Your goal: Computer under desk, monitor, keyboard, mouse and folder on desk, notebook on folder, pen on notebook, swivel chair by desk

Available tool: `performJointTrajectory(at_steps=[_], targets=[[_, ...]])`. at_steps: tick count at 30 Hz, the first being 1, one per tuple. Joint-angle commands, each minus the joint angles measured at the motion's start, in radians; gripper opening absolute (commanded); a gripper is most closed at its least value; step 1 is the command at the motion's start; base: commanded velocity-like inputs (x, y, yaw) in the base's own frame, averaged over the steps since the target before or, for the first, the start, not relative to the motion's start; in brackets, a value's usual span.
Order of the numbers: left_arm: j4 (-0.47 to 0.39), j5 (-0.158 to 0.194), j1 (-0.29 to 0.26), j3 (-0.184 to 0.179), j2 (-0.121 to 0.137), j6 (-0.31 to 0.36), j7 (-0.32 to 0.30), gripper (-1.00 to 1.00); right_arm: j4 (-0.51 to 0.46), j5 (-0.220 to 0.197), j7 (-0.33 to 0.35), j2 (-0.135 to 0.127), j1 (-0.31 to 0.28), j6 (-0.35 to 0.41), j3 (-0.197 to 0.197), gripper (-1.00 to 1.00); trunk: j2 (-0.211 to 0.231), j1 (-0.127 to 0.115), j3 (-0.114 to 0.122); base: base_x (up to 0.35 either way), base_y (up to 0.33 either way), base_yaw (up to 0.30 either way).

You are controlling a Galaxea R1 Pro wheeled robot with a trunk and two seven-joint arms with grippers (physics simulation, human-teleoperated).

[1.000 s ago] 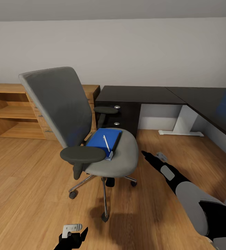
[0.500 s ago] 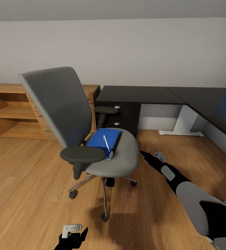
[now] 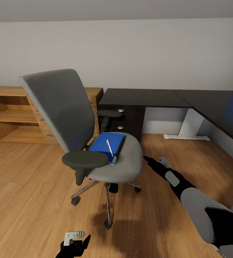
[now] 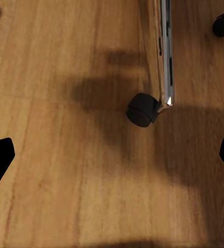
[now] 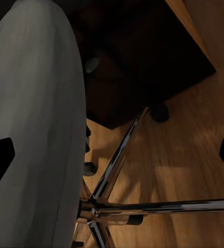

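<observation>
The folder, flat, bright blue and rectangular, lies on the grey upholstered seat of the swivel chair, with a slim white pen on top. The chair's chrome base stands on wood floor. The right gripper reaches toward the seat edge, fingers spread, holding nothing. The left gripper hangs low near a castor, open and empty. The glossy black desk stands behind the chair, cut off at the right.

The wood floor carries the chair on its castors, the folder lying flat on the seat with a pen on top, while the black tabletop at two o'clock stands on a white foot bar.
</observation>
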Motion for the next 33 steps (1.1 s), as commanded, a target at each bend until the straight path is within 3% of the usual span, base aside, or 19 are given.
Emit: performJointTrajectory(at_steps=[1,19,33], targets=[[-0.001,0.008,-0.001,0.005,-0.001,0.006,-0.008,1.0,0.0,-0.004,0.004,0.001,0.0,0.009,-0.008,1.0,0.0,0.0,-0.001,0.0,0.0,0.0],[-0.001,0.008,0.0,0.005,0.0,0.006,-0.008,1.0,0.002,-0.002,0.004,0.01,0.0,0.008,-0.006,1.0,0.0,0.0,-0.002,0.0,0.0,0.009],[-0.001,0.008,-0.001,0.005,0.0,0.006,-0.008,1.0,0.001,0.003,0.004,0.024,0.0,0.005,-0.004,1.0,0.0,0.0,-0.014,0.0,0.0,0.182]])
